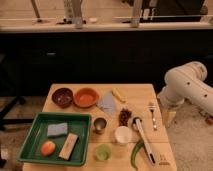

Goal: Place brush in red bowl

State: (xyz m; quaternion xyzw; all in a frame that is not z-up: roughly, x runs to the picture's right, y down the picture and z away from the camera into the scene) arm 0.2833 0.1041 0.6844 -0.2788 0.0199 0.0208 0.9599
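Brush (144,141): probably light, stiff and smooth-handled; I would pinch the white handle mid-length. My gripper (169,116) hangs open and empty beside the tabletop's (140,97) right edge.

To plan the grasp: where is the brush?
In the camera view the brush lies at the front right of the table, head near the white cup, handle beside the green pepper, left of the fork; the gripper hangs beyond its right edge.
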